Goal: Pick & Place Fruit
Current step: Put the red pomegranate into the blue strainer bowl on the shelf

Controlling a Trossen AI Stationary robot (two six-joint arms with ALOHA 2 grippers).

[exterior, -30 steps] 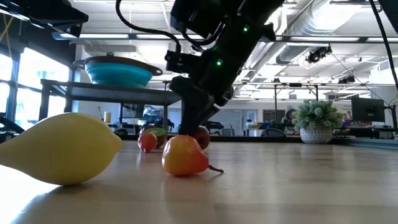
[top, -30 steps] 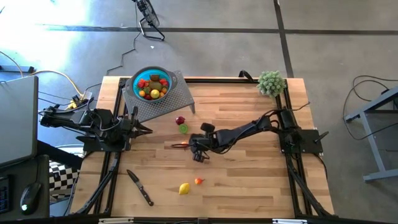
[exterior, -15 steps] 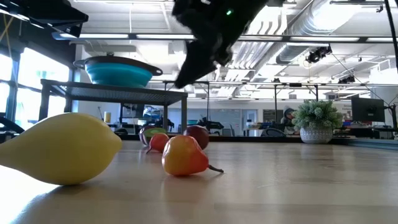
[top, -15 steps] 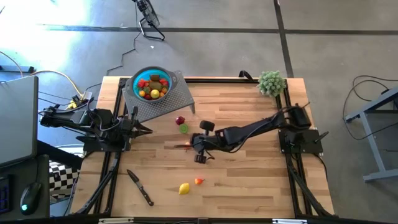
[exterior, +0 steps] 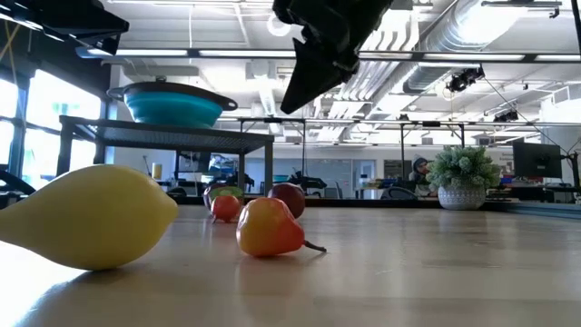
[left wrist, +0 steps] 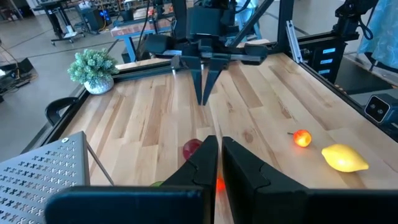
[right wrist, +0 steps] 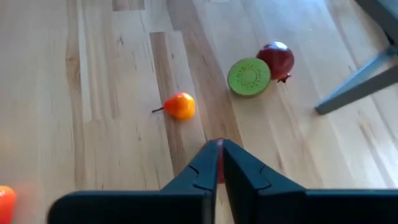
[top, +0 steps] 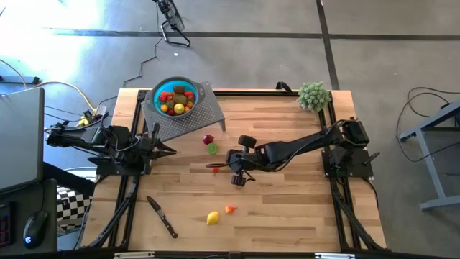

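Pick and place of fruit, mid-task.

Teal bowl on a perforated grey stand at one corner of the table; already holding a heap of small fruits, red, yellow and green.

Five pieces loose on the table. Nearest the bowl, just off the stand: maroon fruit and kiwi half, side by side, cut face of the kiwi up. A little farther from the bowl: orange stemmed fruit. Well apart from the bowl, toward the far table edge: lemon with a small orange-red fruit just beside it.

Right gripper lifted clear of the table, above and just beside the orange stemmed fruit, on the side away from the bowl; jaws together, no fruit seen in them. Left gripper parked near the bowl, beside the stand, jaws together.

Handling, by appearance: probably light, hard-shelled, smooth and round, so likely to roll at a touch or squirt from a pinch. Best taken across the widest part of the body, jaws squarely on opposite sides, never by the thin stem. For the kiwi half, across its rim, flat face kept level.
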